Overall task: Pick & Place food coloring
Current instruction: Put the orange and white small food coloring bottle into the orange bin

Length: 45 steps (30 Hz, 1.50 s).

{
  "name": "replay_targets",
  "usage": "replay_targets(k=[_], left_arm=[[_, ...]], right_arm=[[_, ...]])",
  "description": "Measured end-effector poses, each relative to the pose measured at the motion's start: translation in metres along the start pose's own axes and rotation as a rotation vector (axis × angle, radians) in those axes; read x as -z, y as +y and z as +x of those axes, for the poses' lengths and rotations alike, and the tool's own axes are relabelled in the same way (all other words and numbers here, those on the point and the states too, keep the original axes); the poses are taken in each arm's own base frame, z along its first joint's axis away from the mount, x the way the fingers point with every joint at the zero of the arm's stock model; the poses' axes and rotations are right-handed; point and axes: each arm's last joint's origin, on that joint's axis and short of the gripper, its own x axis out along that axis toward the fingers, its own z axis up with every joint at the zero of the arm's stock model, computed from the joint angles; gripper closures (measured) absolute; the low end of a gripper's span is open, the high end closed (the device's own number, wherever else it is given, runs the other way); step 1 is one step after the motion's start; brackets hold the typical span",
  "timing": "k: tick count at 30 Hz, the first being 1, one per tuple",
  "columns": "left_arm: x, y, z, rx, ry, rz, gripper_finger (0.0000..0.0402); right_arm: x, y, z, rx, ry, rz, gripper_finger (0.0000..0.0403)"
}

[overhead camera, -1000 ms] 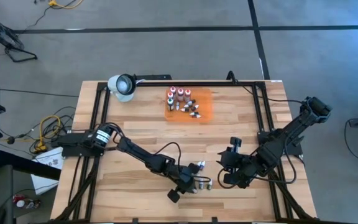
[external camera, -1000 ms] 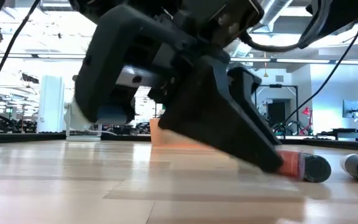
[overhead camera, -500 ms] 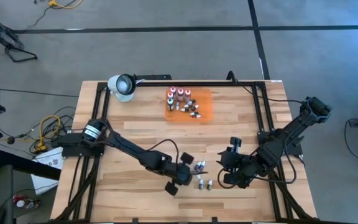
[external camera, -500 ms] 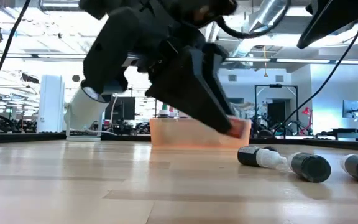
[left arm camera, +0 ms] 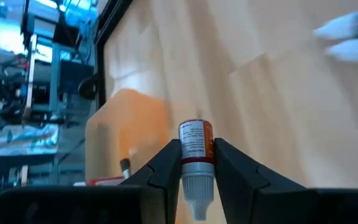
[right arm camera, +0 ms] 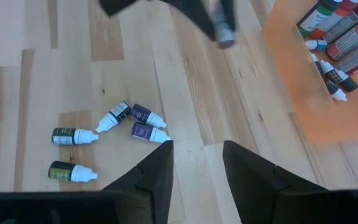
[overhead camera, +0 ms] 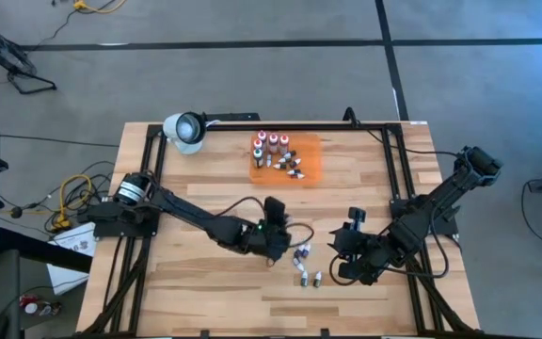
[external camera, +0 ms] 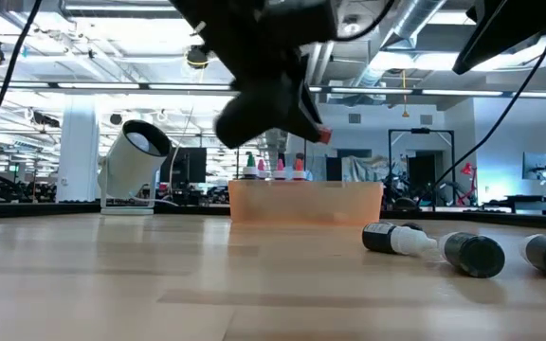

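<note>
I am carrying one dropper bottle (left arm camera: pixel 196 155) in my left pincer (overhead camera: pixel 273 235), which is clamped tight on it; the left wrist view shows the bottle with an orange-red label and a pale nozzle, pinched between both fingers (left arm camera: pixel 163 167). In the high view this pincer is sitting just left of centre, lifted clear of the counter (overhead camera: pixel 186 282) and lying between the loose bottles and the orange tray (overhead camera: pixel 310 168).

Progress: I am judging the task well along but not finished. The tray, in the upper middle of the high view, is already holding a good number of bottles: several taller ones (overhead camera: pixel 266 141) with coloured caps are standing along its left side, and small droppers (overhead camera: pixel 294 168) are lying beside them toward the middle. Its right part is showing bare.

Outstanding: five loose droppers (right arm camera: pixel 132 121) are lying on their sides on the counter, seen at centre left of the right wrist view and just below centre in the high view. These, plus the one in my grip, are awaiting placement.

My right pincer (overhead camera: pixel 344 259) is idling at the lower right of the high view, its fingers (right arm camera: pixel 160 171) part open and holding nothing.

The white lamp (overhead camera: pixel 185 129) at the upper left is taking no part.
</note>
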Motion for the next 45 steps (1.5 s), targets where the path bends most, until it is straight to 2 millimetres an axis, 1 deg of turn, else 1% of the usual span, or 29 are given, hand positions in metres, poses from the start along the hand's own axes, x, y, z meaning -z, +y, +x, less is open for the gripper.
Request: replay_targets(k=[5, 11, 14, 18, 24, 30, 38, 41, 45], left_arm=[[0.013, 0.023, 0.024, -0.037, 0.059, -0.053, 0.0324], [0.035, 0.058, 0.054, -0.088, 0.127, -0.129, 0.0324], [0.046, 0.074, 0.068, -0.066, 0.122, -0.188, 0.0324], [0.058, 0.091, 0.082, -0.042, 0.099, -0.271, 0.0324], [0.077, 0.112, 0.096, -0.067, 0.129, -0.367, 0.0324], [0.085, 0.119, 0.101, -0.076, 0.15, -0.419, 0.0324], [0.085, 0.119, 0.101, -0.077, 0.151, -0.413, 0.0322], [0.085, 0.119, 0.101, -0.077, 0.151, -0.412, 0.0307], [0.086, 0.119, 0.101, -0.078, 0.152, -0.414, 0.0276]], right_arm=[[0.0, 0.0, 0.0, 0.0, 0.0, 0.0, 0.0271], [0.0, 0.0, 0.0, 0.012, -0.009, 0.0, 0.0271], [-0.001, -0.001, 0.0, 0.015, -0.01, 0.001, 0.0271], [-0.001, -0.001, 0.0, 0.017, -0.011, 0.001, 0.0271], [-0.001, -0.001, 0.0, 0.017, -0.011, 0.0, 0.0272], [-0.001, -0.001, 0.0, 0.019, -0.013, -0.016, 0.0272], [-0.001, -0.001, 0.0, 0.02, -0.013, -0.016, 0.0272], [-0.001, -0.001, 0.0, 0.02, -0.013, -0.016, 0.0272], [-0.001, -0.001, 0.0, 0.02, -0.013, -0.016, 0.0272]])
